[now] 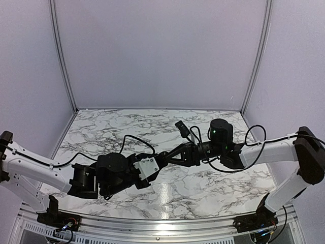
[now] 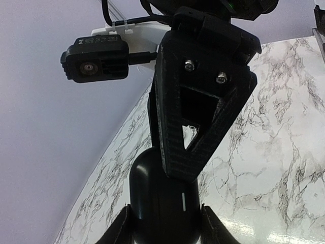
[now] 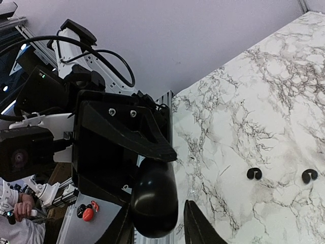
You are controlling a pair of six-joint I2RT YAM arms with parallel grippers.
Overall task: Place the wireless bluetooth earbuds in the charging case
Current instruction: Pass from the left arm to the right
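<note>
The glossy black oval charging case (image 2: 162, 203) sits closed between my left gripper's (image 2: 165, 223) two fingers, held above the marble table. In the right wrist view the case (image 3: 155, 201) hangs between my right gripper's (image 3: 160, 223) fingers, close against the left finger, with a gap to the right finger (image 3: 195, 223). Both grippers meet at mid-table in the top view, left (image 1: 161, 161) and right (image 1: 171, 157), and they hide the case there. The two tiny black earbuds (image 3: 254, 174) (image 3: 309, 176) lie apart on the marble, beyond the grippers.
The marble table (image 1: 127, 127) is walled by white panels at the back and sides. A metal rail (image 1: 162, 223) runs along the near edge. The right wrist camera (image 2: 96, 58) and its cable hang above the case. A red button (image 3: 87, 213) sits off the table.
</note>
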